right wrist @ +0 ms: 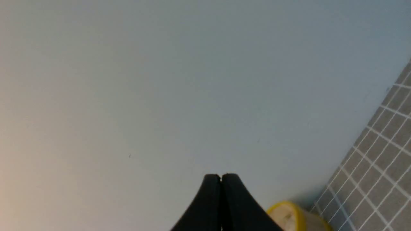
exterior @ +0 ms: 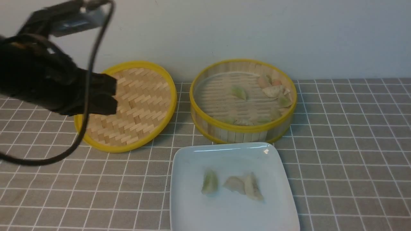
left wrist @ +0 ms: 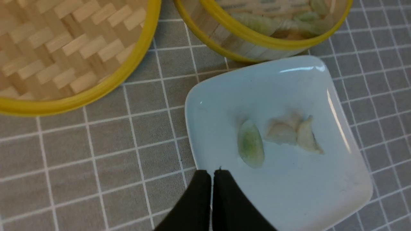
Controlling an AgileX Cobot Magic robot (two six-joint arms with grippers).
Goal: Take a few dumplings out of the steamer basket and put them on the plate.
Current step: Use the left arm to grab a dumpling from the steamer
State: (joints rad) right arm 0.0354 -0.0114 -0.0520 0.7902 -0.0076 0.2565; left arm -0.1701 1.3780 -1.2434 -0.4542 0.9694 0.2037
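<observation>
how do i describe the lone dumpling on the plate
Find the white square plate in front of the basket. Three dumplings lie near its middle. It is the left one: pale green and apart, while the other two are cream and touch each other.

- Plate: glossy white and smooth; I see a bright glare at its 1 o'clock corner.
- Steamer basket, at the plate's 12 o'clock: matt pale bamboo slats, smooth yellow rims.
- Lid, at the plate's 10 o'clock: woven bamboo strips, matt and ridged.
- Dumplings: pleated, faintly translucent, with a soft sheen.
- Tablecloth: matt grey with a white grid.
- Left gripper: matt black.
</observation>
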